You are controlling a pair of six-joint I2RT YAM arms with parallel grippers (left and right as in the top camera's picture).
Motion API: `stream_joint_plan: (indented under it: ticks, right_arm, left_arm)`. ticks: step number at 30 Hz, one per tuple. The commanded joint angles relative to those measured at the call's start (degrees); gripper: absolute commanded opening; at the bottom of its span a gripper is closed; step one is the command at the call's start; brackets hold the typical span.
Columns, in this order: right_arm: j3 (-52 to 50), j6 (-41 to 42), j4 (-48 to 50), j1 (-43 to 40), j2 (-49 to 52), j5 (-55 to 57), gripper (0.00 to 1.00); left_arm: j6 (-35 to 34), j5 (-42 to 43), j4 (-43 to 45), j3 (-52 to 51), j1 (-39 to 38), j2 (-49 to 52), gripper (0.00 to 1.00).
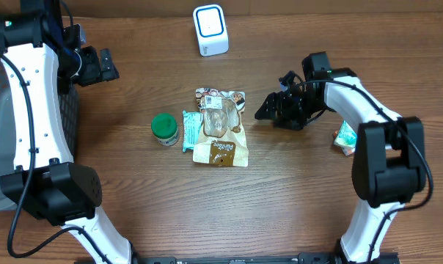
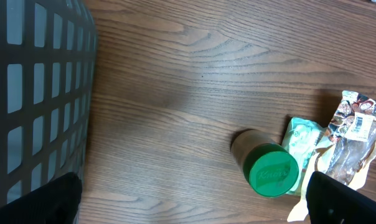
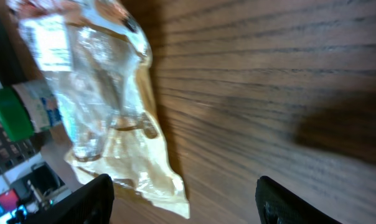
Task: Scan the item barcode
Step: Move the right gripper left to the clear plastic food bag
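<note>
– So, where is the snack pouch (image 1: 220, 126) from your jaws?

– Ahead of my right gripper (image 1: 264, 111), lying flat on the table (image 1: 295, 205), near the tips but not touching them. Those jaws stand apart, with the pouch's tan corner and wood grain showing between them.

– Which way does it run?

– Its long axis lies crosswise to the way my right jaws point. The end with the white barcode label (image 3: 50, 37), face up, points toward the scanner (image 1: 210, 29), which is well beyond it. The tan end points the opposite way. In my right wrist view the tan corner comes down close by one finger (image 3: 91, 199).

– And your left side?

– My left gripper (image 1: 110, 66) is well apart from the pouch, jaws spread wide, holding nothing. Between those jaws and the pouch sit a green-lidded jar (image 2: 272, 173) and a teal packet (image 2: 302, 146), which lies against the pouch's long edge. A dark basket (image 2: 32, 106) stands just beside that gripper.
</note>
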Motion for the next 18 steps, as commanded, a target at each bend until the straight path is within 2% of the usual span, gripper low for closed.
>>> stream_joint_plan:
  ticks: [1, 8, 14, 18]
  right_arm:
    - [-1.1, -3.6, 0.9, 0.6, 2.6, -2.9, 0.74]
    - [-7.3, -2.8, 10.5, 4.0, 3.0, -2.9, 0.75]
    - [-12.4, 4.4, 22.1, 8.0, 3.0, -2.4, 0.74]
    - [-13.0, 10.6, 26.0, 11.0, 3.1, -1.2, 0.72]
  left_arm:
    - [1.5, -0.2, 0.1, 0.1, 0.2, -1.5, 0.99]
    - [1.5, -0.2, 0.1, 0.1, 0.2, -1.5, 1.0]
    - [1.5, -0.2, 0.1, 0.1, 0.2, -1.5, 1.0]
    - [1.5, -0.2, 0.1, 0.1, 0.2, -1.5, 1.0]
